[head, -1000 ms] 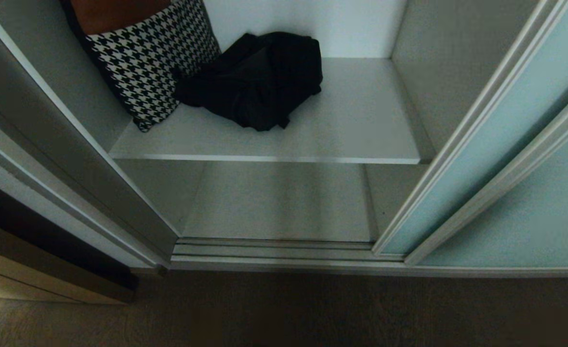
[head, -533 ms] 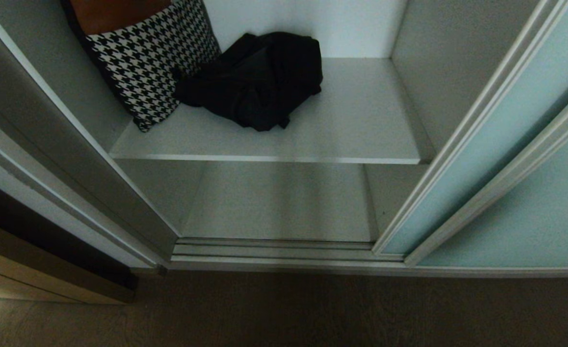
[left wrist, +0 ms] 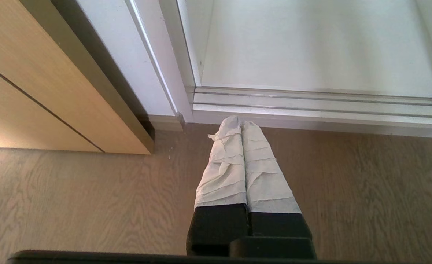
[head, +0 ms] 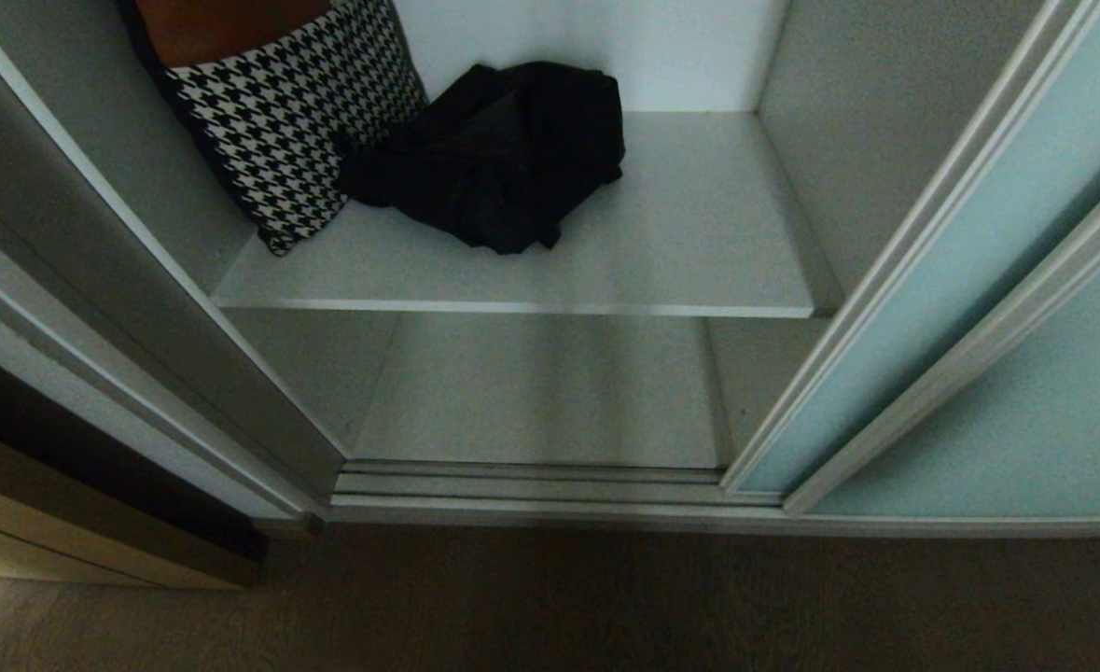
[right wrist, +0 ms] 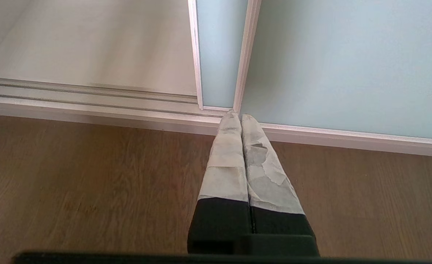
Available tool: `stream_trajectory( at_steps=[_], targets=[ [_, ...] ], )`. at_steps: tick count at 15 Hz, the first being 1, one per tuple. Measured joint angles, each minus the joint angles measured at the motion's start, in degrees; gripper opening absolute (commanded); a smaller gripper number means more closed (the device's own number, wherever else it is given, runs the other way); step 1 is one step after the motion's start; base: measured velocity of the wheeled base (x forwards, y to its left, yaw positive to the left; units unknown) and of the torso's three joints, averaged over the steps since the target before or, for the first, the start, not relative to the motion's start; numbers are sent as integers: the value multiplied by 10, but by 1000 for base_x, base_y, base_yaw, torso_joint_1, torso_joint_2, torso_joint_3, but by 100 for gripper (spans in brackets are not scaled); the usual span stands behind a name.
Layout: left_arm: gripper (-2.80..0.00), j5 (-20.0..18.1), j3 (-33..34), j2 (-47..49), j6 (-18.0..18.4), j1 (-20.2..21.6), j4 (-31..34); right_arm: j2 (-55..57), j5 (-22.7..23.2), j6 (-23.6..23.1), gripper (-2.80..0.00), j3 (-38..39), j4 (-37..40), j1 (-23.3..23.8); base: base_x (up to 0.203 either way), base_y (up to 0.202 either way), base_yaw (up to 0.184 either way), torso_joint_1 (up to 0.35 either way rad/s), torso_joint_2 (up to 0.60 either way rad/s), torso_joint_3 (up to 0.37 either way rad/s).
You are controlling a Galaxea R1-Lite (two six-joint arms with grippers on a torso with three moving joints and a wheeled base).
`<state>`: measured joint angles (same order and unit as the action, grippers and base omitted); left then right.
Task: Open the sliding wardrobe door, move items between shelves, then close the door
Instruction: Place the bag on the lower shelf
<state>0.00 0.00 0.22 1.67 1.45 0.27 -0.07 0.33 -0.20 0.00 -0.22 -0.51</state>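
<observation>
I am viewing the wardrobe from the head camera, and neither arm is showing there. The sliding wardrobe door point(head: 969, 308) is standing slid aside to the right, its frosted blue-green glass overlapping a second glass panel point(head: 1053, 439) nearer to me, so the compartment is lying open. One black garment point(head: 503, 154) is lying crumpled on the upper shelf point(head: 680, 243), toward the back and left of centre. Its left edge is touching a houndstooth cushion point(head: 293, 117) that is leaning tilted in the shelf's back left corner. The lower shelf point(head: 550, 392) is sitting just behind the silver floor track point(head: 531, 485).

I am holding both arms low in front of the wardrobe, over the wood-grain floor point(head: 605, 607). The left gripper point(left wrist: 240, 123) is pointing at the left end of the track, near the wardrobe's white side post point(left wrist: 128, 55) and a beige wooden cabinet front point(left wrist: 36, 91). Its tape-wrapped fingers point(left wrist: 225, 172) are pressing together along their whole length, with nothing between them. The right gripper point(right wrist: 240, 115) is pointing at the foot of the two glass panels where their frames meet. Its fingers point(right wrist: 225, 172) are likewise lying together, gripping nothing. I cannot tell whether either fingertip is touching the track.
</observation>
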Motion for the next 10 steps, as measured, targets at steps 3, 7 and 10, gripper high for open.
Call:
stream_trajectory(
  at_steps=[3,7,10],
  targets=[
    [-280,0,0,0,0,0,0,0,0,0,-280,0,0,0,0,0,0,0,0,0],
    [-280,0,0,0,0,0,-1,0,0,0,-280,0,0,0,0,0,0,0,0,0],
    [-280,0,0,0,-1,0,-1,0,0,0,-280,0,0,0,0,0,0,0,0,0]
  ],
)
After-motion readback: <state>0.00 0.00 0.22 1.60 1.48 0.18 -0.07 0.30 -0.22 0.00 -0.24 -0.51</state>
